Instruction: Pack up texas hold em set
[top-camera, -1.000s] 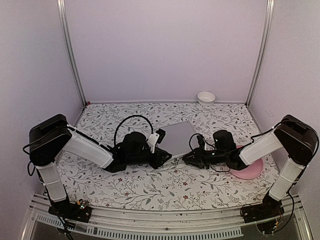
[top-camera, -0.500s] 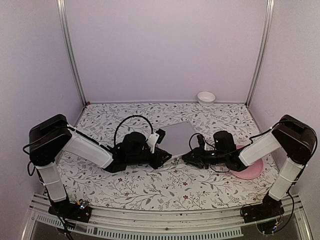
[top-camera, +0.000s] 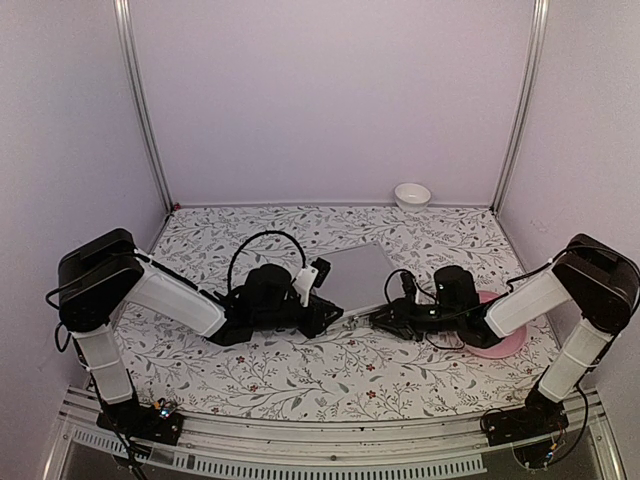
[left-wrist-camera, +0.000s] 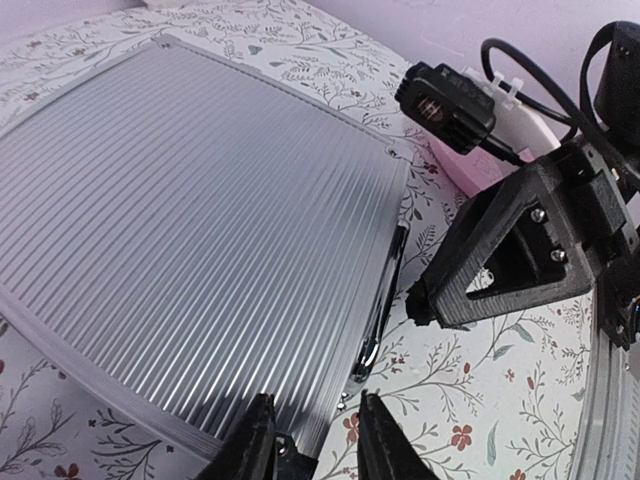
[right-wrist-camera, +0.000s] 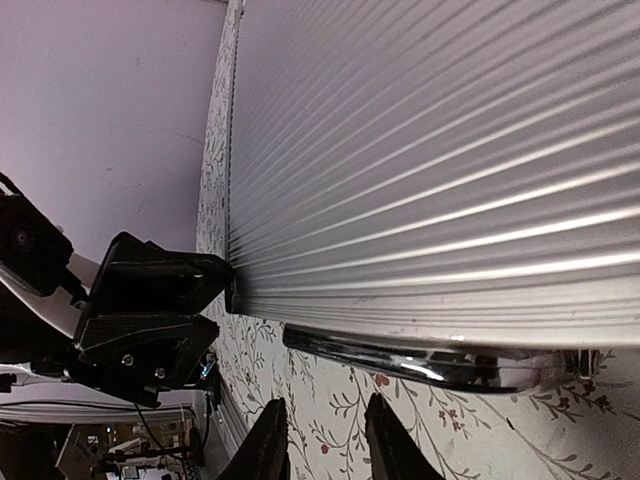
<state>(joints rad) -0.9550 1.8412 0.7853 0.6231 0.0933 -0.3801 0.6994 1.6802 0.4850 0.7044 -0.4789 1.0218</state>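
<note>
Left end effector (left-wrist-camera: 320, 440) sits low at the case's near corner, fingers a narrow gap apart with the corner edge between them; I cannot tell from my feeds whether it is clamped on that edge or only straddling it. On the other side, the right end effector (right-wrist-camera: 325, 435) is released: its fingers stand slightly apart over bare floral cloth with nothing between them, pointing at the case's near edge.

On the tabletop (top-camera: 300, 370) the case (top-camera: 355, 275) lies flat and closed near the middle, ribbed silver lid up, between the two end effectors. A pink plate (top-camera: 500, 340) lies at the right, partly under the right arm's wrist. A white bowl (top-camera: 412, 194) stands at the far edge against the back wall, well apart from the case. The handle (left-wrist-camera: 385, 290) lies folded down along the case's near edge, just ahead of the right fingers.
</note>
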